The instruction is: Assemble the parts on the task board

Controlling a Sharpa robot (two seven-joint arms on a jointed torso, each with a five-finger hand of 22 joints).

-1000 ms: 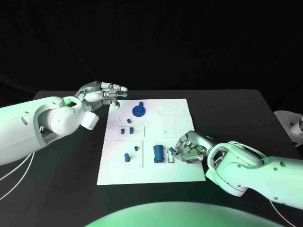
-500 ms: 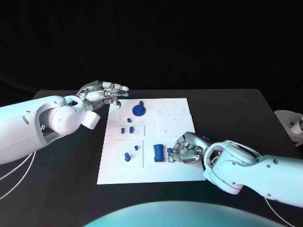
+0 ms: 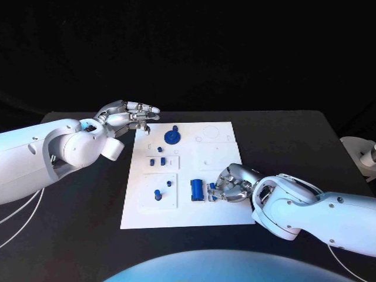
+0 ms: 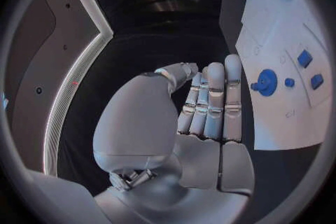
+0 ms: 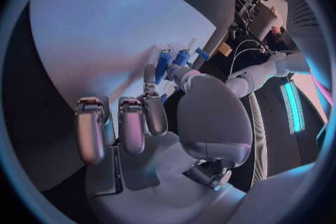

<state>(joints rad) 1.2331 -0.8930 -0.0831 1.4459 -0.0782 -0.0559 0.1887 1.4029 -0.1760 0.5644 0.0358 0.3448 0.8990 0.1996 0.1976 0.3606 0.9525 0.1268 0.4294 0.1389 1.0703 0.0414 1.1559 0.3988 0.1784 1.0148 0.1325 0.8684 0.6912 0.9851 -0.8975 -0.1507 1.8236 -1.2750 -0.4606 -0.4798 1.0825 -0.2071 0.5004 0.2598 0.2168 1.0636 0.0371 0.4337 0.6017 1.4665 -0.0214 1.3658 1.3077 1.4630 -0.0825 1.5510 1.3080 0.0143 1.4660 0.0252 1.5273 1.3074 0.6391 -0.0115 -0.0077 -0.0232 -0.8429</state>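
Head view: task board sits mid-table, with both hands at its edges. Right hand hovers over the board's near-right part, fingers curled by a small blue part, with a blue cylinder just beyond the fingertips. Right wrist view adds detail: thumb and one finger meet on the blue part, so it's pinched; the other fingers are curled over the white board. Left hand hovers at the board's far-left corner, over the table. Left wrist view shows its fingers straight and side by side, holding nothing, with the blue round part just past its fingertips.
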